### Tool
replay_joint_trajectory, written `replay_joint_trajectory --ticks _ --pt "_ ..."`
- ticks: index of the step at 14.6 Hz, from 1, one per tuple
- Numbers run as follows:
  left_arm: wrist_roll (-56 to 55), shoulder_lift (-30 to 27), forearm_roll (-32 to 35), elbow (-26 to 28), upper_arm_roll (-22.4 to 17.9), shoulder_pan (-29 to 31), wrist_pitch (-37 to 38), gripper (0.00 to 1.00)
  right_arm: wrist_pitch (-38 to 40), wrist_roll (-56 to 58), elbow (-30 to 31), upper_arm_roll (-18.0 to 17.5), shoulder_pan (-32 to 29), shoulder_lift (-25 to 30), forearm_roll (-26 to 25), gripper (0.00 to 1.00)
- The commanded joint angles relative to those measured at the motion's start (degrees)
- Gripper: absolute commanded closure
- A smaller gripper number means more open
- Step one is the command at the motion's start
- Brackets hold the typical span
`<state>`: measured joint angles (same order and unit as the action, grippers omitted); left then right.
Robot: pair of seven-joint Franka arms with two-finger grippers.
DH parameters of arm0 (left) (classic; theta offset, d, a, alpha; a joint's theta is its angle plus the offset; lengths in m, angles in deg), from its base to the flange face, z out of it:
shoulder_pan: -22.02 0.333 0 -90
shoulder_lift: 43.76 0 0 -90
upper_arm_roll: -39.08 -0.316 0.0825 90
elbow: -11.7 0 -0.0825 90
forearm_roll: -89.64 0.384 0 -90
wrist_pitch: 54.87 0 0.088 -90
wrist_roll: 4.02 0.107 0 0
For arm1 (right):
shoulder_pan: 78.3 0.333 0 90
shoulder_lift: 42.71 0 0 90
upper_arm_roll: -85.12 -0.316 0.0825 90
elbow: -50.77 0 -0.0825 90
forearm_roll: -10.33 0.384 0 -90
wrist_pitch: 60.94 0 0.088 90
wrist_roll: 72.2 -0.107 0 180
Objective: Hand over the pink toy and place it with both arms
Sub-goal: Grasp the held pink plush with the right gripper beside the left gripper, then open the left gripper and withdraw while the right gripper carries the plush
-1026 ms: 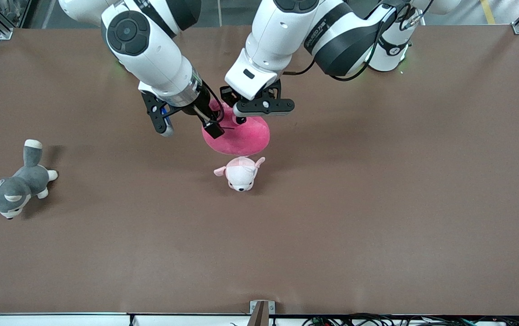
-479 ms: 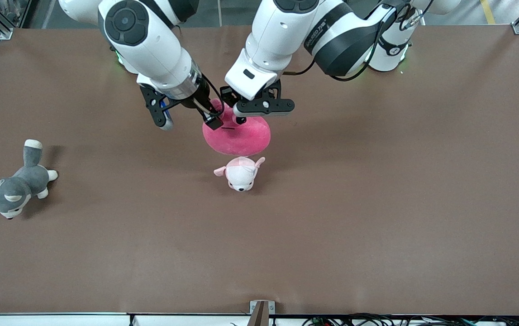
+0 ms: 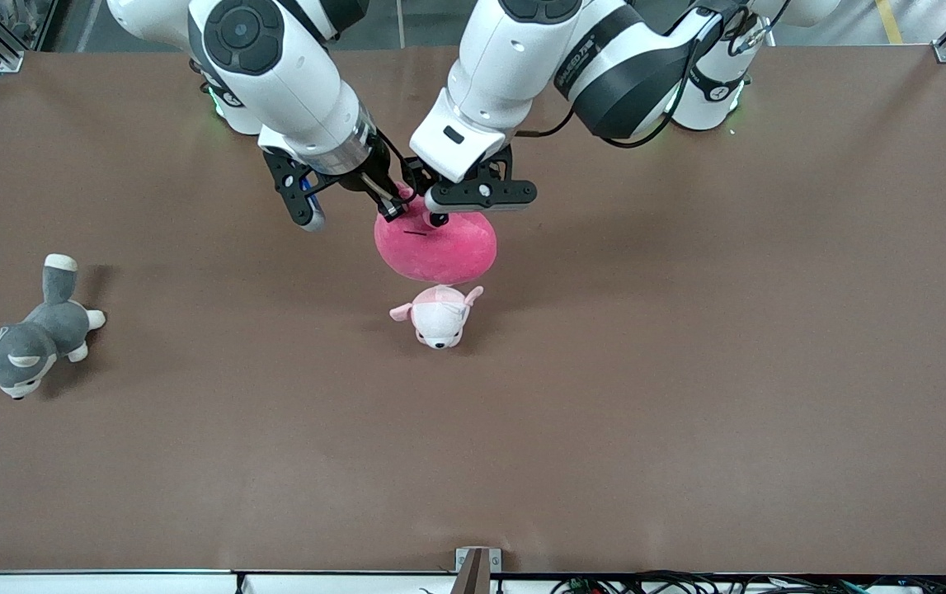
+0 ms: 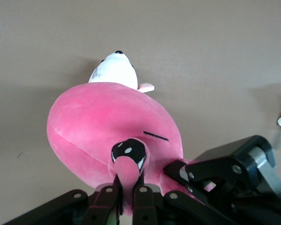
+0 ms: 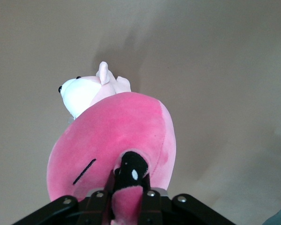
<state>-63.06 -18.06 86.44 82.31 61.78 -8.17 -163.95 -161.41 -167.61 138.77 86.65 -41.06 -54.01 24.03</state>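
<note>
Fingers of both the left gripper [image 4: 128, 199] and the right gripper [image 5: 126, 197] were clamped on eye stalks of the pink toy [image 3: 436, 246], hanging above the table [image 3: 687, 371] over the puppy [image 3: 438, 316]; the giver should release only once the receiver's pinch looked firm.

Right wrist cam: I see my right gripper [image 5: 127, 196] clamped on an eye stalk of the round hot-pink plush toy [image 5: 117, 140] | small white plush puppy with pale pink ears [image 5: 86, 91] partly hidden by it | plain brown table surface [image 5: 215, 70] under both
</note>
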Motion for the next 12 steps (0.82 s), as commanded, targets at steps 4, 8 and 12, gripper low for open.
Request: replay_joint_trajectory --ticks 4,8,12 --pt "-1.2 0.3 -0.3 -1.3 -0.3 -0.5 -0.2 0.98 0.1 -0.2 1.0 0.6 0.2 1.4 0.7 1.00" --pt "-0.7 0.1 0.8 -0.8 -0.4 -0.5 -0.3 0.00 0.1 -0.2 1.0 0.6 0.3 1.3 0.7 1.00" --pt "-0.9 -1.0 5.6 -0.8 0.0 -1.5 -0.1 0.00 0.3 3.9 2.0 1.1 -0.8 1.3 0.2 1.00"
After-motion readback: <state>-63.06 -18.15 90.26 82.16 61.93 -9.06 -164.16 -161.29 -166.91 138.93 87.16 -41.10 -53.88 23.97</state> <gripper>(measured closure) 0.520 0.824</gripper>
